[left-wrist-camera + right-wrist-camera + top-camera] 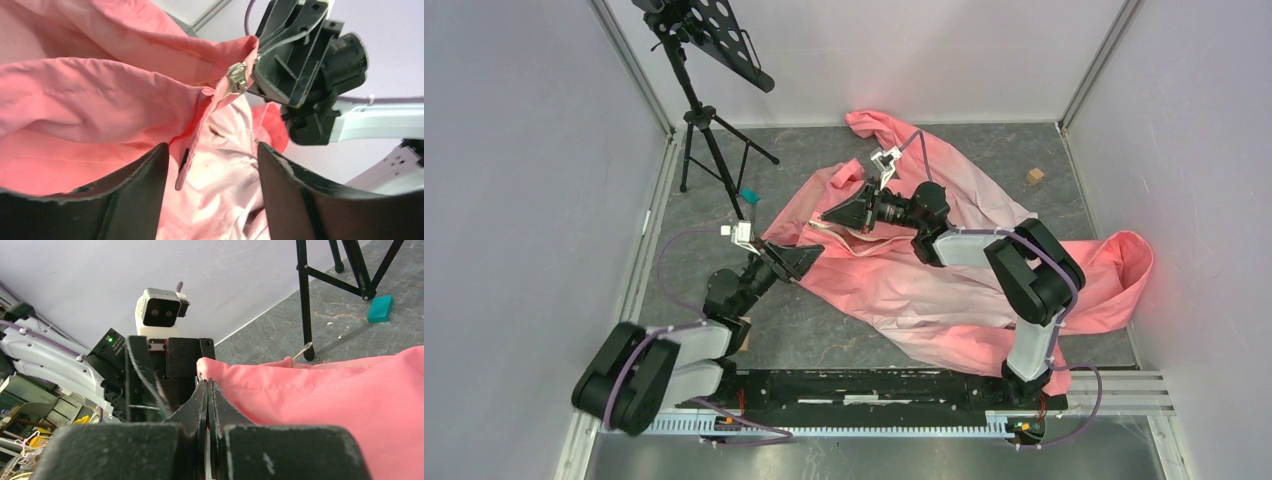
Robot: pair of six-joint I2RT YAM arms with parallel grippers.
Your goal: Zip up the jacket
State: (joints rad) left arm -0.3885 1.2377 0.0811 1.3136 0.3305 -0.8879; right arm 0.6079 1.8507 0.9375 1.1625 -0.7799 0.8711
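The right gripper [206, 390] pinches the jacket [325, 400] beside the zipper slider [236, 78], just ahead of the parted left gripper [211, 148]

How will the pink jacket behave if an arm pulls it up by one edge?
Probably floppy: the jacket lies in loose folds and wrinkles. Likely light for its size, since the right tool holds an edge up with just a thin pinch. The smooth, thin fabric might slip out of that pinch.
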